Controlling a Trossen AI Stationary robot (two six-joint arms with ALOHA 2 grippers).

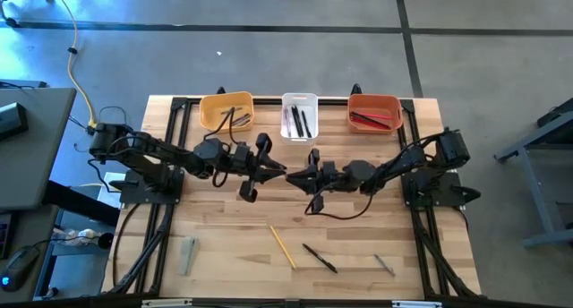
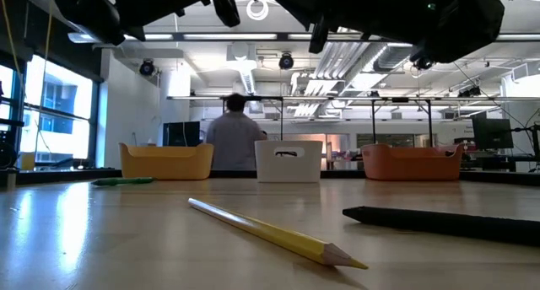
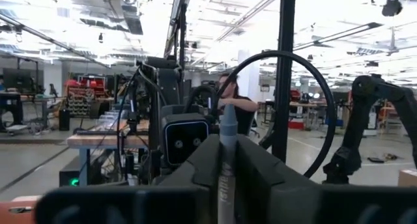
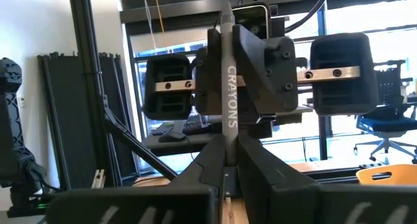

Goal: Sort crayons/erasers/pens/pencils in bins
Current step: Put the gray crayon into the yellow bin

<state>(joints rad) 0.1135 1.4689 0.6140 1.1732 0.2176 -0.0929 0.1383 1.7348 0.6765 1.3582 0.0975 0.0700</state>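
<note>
Top-down plan, 12 o'clock at the bins. The wooden table [image 1: 358,245] carried the left arm [image 1: 152,156] at 9 o'clock and the right arm [image 1: 421,160] at 3 o'clock, both reaching inward to meet near the centre. Along the 12 o'clock edge stood three bins: yellow bin [image 1: 204,111] at 11 o'clock holding dark sticks, white bin [image 1: 299,98] at 12 holding black pens [image 1: 300,120], and red bin [image 1: 373,98] at 1 holding red pencils [image 1: 376,120]. Loose toward 6 o'clock lay a yellow pencil [image 1: 283,246], a black pen [image 1: 319,258] just beside it, a greenish piece [image 1: 188,254] at 7 o'clock and a small grey stick [image 1: 384,265] at 5 o'clock. The left gripper [image 1: 273,171] and right gripper [image 1: 300,175] faced each other tip to tip above the table. Each had its fingers pressed against the same grey crayon [image 4: 230,107], which was clamped between both pairs, clear of the tabletop.
</note>
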